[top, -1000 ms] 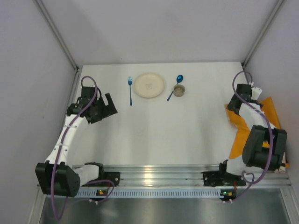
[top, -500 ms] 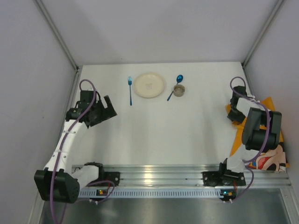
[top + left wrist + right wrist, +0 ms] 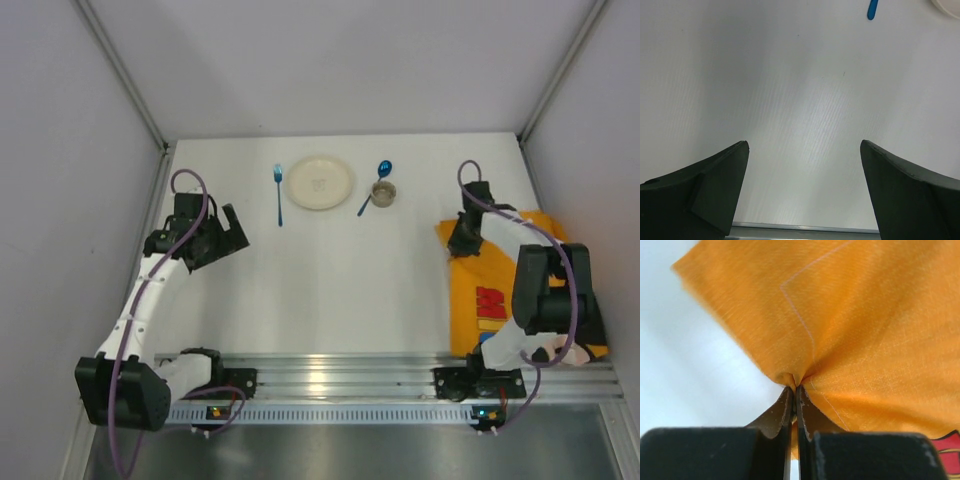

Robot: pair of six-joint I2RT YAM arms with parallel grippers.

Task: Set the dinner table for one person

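The white dinner table (image 3: 340, 280) fills the top view. At its right side lies an orange cloth placemat (image 3: 490, 290) with a red print. My right gripper (image 3: 462, 243) is shut on a pinched fold of that placemat (image 3: 850, 330) near its far left corner, and the cloth bunches at the fingertips (image 3: 795, 390). At the back stand a cream plate (image 3: 320, 182), a blue fork (image 3: 279, 192) to its left, a blue spoon (image 3: 377, 184) and a small cup (image 3: 384, 193) to its right. My left gripper (image 3: 225, 232) hangs open over bare table (image 3: 805, 145) at the left.
Grey walls close in the table on the left, back and right. A metal rail (image 3: 340, 375) with both arm bases runs along the near edge. The fork's handle tip (image 3: 873, 10) shows at the top of the left wrist view.
My right gripper has shut on the placemat and dragged it leftward onto the table, spreading it out. The left arm has hardly moved.
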